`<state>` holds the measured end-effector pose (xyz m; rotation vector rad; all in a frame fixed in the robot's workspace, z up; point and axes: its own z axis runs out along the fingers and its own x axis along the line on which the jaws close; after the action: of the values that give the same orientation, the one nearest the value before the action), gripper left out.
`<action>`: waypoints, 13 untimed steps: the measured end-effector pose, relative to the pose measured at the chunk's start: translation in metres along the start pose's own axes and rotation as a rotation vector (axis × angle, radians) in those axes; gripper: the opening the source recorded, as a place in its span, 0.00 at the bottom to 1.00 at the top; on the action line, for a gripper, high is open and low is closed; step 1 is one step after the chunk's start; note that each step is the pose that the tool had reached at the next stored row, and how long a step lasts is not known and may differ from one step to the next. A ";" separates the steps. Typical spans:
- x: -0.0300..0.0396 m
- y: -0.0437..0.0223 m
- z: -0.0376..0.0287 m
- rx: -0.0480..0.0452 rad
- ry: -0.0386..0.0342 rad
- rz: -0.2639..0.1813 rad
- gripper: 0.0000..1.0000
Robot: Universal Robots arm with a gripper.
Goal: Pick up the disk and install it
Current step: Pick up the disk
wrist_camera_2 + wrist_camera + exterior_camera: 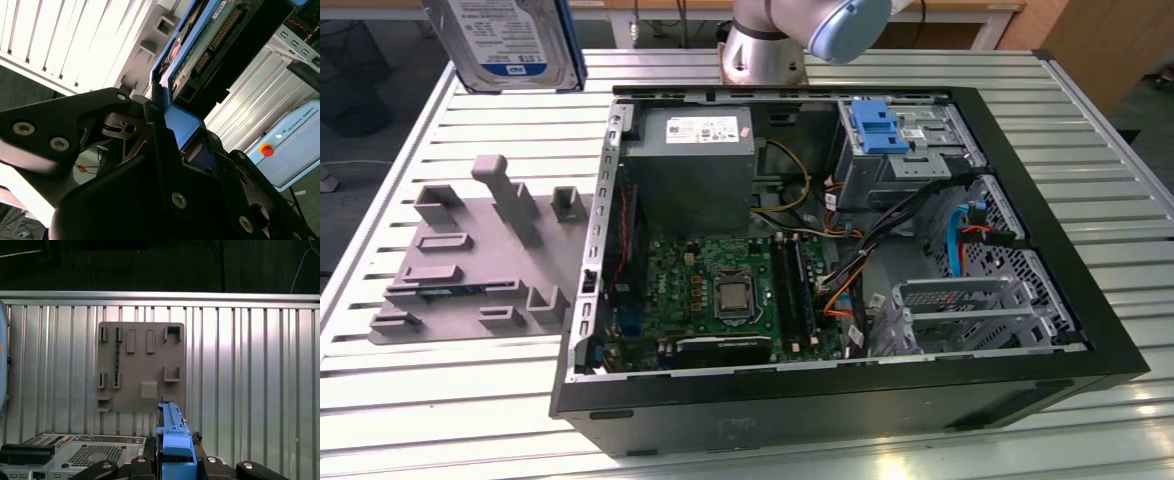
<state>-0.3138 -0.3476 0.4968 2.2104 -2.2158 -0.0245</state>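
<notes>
The disk (507, 40) hangs in the air above the table's far corner on the exterior view's left, its white-and-blue label facing the camera. In the second wrist view my gripper (167, 112) is shut on the disk's blue bracket (182, 125), and the disk's green circuit board (210, 45) runs away from the fingers. The first wrist view looks straight down: the blue bracket (175, 440) sits clamped in my gripper (175, 460), directly above the near edge of the grey fixture block (140, 365).
An open computer case (1067, 330) lies on the slatted metal table (454, 400), with a motherboard (720, 290), a power supply (687, 160), a blue-tabbed drive bay (874, 125) and a metal drive cage (974, 310). The grey fixture block (480, 250) lies beside the case.
</notes>
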 end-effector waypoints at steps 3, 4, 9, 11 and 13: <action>0.0000 -0.0060 -0.0001 0.0000 0.0000 0.000 0.36; 0.0000 -0.0078 -0.0001 -0.0001 0.0001 0.000 0.36; 0.0000 -0.0152 -0.0002 -0.0001 0.0000 0.000 0.36; 0.0000 -0.0173 -0.0001 0.0000 0.0000 0.000 0.36; 0.0000 -0.0193 -0.0002 0.0000 0.0000 0.000 0.36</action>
<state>-0.2945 -0.3476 0.4965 2.2103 -2.2158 -0.0245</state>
